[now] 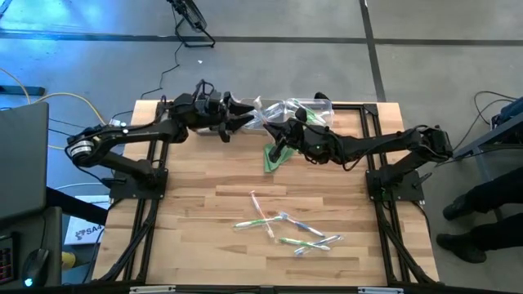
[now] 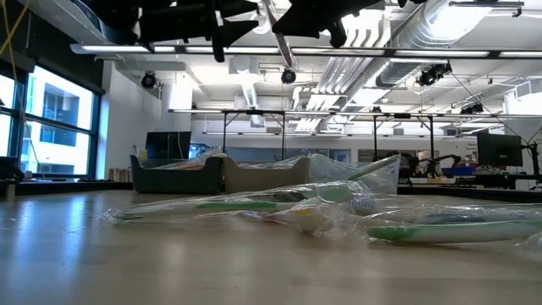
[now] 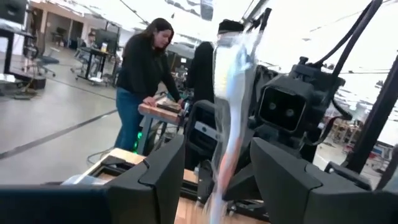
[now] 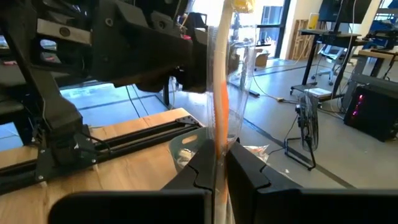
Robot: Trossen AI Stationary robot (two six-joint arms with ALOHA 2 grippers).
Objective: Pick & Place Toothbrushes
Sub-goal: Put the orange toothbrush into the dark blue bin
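Toothbrushes in clear wrappers lie scattered on the near part of the wooden tabletop, several crossing one another, with green, blue and pink accents showing through the plastic; the low view shows them flat on the wood, close to the camera. Farther back, a folded green triangle lies on the tabletop just below the right arm's wrist. Above the far part of the tabletop both arms meet near the middle. The right claw has its fingers pressed together on a wrapped toothbrush with an orange streak, which stands upright between them. The left claw, reaching in from the left, has its fingers partly open, and a wrapped toothbrush hangs in the gap between them; whether they touch it cannot be told. Bins holding wrapped toothbrushes sit at the far edge of the tabletop beside the two claws. Beyond the tabletop, a person in a dark top stands at a bench.
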